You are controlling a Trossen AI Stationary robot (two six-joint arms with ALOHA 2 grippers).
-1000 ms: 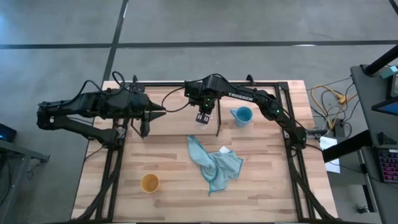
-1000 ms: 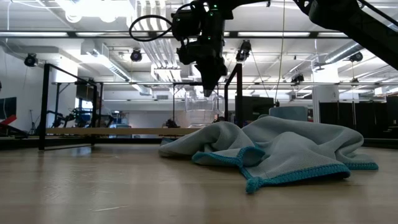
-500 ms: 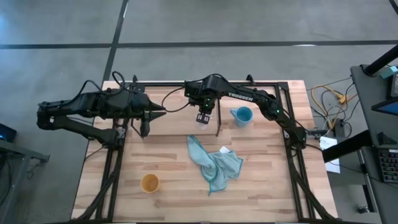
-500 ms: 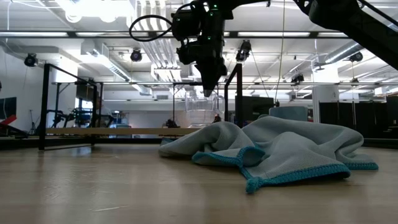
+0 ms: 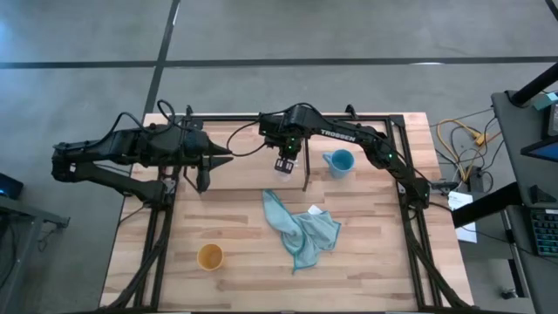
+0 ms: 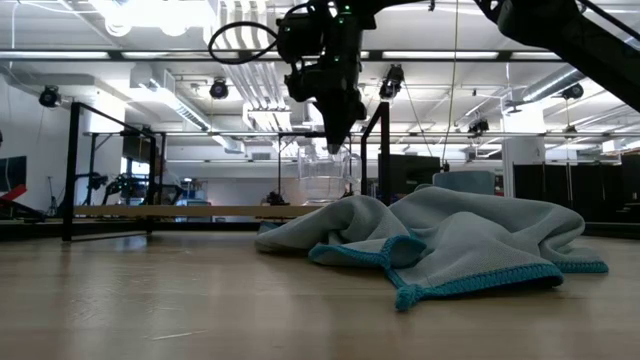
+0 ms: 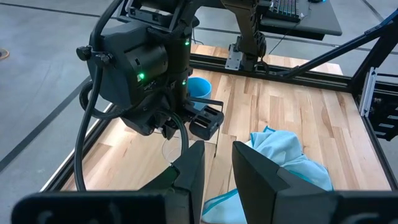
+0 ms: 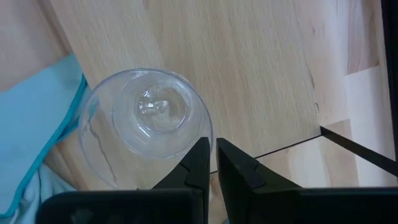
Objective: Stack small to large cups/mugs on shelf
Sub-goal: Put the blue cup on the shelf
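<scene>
1. The clear glass cup (image 8: pixel 146 121) is on the shelf (image 5: pixel 244 174), right next to the black divider rod (image 5: pixel 305 172). In the low view it looks like it's sitting on the board, but I can't be 100% sure it's fully down
2. The right gripper (image 5: pixel 285 164) is directly over it, jaws pinched nearly together on the rim, so it looks like it has hold of the glass wall
3. My read: this is the placing step for the smallest cup. Next it needs to open the jaws and lift straight up so the cup doesn't tip
4. Still to go: the light blue mug (image 5: pixel 339 162) is on the desk (image 5: pixel 375 262) just past the rod, and the yellow-orange cup (image 5: pixel 209 256) is well away near the front edge
5. A teal cloth (image 5: pixel 298 228) lies bunched mid-desk
6. The left gripper (image 5: pixel 202 181) waits over the shelf's left end, jaws a little apart, holding nothing
</scene>
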